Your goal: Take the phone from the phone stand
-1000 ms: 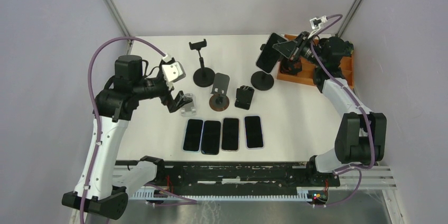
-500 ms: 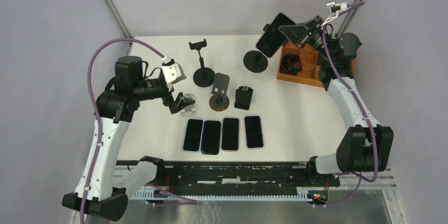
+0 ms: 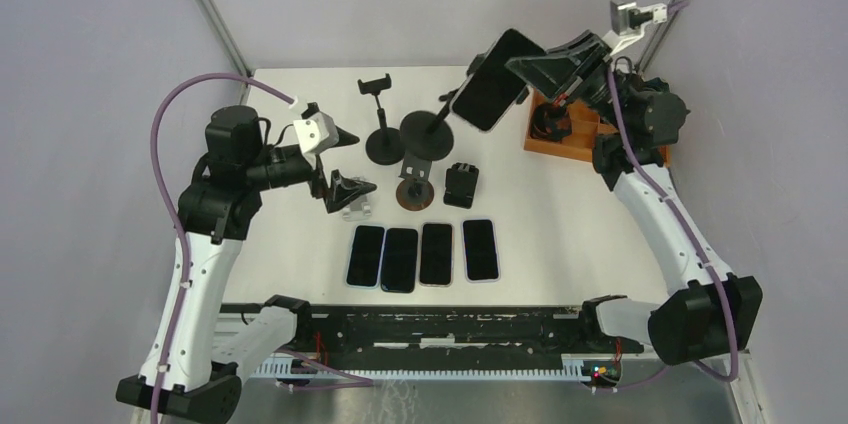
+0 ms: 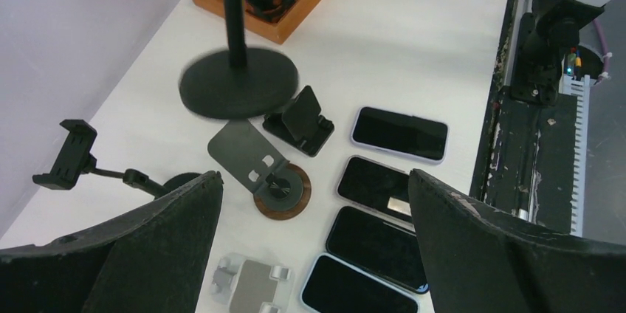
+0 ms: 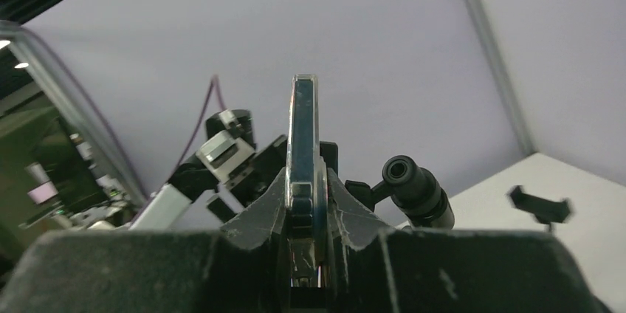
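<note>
Phone (image 3: pixel 490 92), glossy black slab on round-based stand (image 3: pixel 424 132), pinched in right tool (image 3: pixel 518 66); left tool (image 3: pixel 348 159) wide apart.

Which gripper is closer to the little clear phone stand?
Left. The left gripper hovers open over the clear stand; the right gripper grips the phone across the table.

- The top view looks steeply down from above and behind the arm bases (image 3: pixel 180 389), far enough back to take in the whole white table (image 3: pixel 560 214).
- The left wrist view sits high over the table, facing down and across to the right side, its two dark fingers (image 4: pixel 502 254) framing the lower edge.
- It shares with the top view the four flat phones (image 4: pixel 373 243) and the round stand base (image 4: pixel 240 84) (blurred here).
- The right wrist view sits close behind a phone (image 5: pixel 303 143) seen edge-on, facing up at the wall (image 5: pixel 406 32).
</note>
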You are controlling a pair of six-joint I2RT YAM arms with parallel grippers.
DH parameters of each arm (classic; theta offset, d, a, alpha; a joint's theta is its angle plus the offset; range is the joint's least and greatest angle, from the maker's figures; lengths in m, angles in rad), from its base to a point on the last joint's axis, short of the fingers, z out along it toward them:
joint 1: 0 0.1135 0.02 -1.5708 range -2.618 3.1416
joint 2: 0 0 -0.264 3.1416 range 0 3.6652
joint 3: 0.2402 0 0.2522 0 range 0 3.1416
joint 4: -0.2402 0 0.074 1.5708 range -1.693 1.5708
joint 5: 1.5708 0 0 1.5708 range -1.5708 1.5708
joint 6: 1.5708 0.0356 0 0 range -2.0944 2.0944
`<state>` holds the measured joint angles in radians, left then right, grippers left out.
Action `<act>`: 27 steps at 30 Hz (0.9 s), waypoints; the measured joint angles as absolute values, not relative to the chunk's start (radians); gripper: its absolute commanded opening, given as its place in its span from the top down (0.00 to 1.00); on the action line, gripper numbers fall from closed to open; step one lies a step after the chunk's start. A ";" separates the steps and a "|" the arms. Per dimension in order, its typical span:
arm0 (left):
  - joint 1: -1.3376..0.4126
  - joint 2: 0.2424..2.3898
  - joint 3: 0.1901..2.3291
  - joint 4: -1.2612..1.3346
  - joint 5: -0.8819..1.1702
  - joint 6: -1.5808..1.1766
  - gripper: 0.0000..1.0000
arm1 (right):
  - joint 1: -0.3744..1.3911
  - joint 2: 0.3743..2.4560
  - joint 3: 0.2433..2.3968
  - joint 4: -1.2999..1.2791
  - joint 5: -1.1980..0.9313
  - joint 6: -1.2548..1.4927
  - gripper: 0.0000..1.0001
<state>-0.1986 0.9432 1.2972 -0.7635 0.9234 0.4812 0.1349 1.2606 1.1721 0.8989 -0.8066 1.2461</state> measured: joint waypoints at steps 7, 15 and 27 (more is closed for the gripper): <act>-0.199 0.899 1.274 -0.696 0.962 0.452 0.00 | 0.406 1.240 1.093 0.973 -0.809 1.302 1.00; -0.199 0.861 1.220 -0.656 1.031 0.400 0.00 | 0.631 1.281 1.055 1.041 -0.789 1.320 1.00; -0.199 0.834 1.176 -0.637 1.123 0.321 0.08 | 0.815 1.409 1.040 1.068 -0.751 1.277 1.00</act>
<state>-0.1986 0.8337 1.1763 -0.6373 1.1233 0.3210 0.8154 1.4090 1.0405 1.0683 -0.7509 1.2770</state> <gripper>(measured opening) 0.964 0.204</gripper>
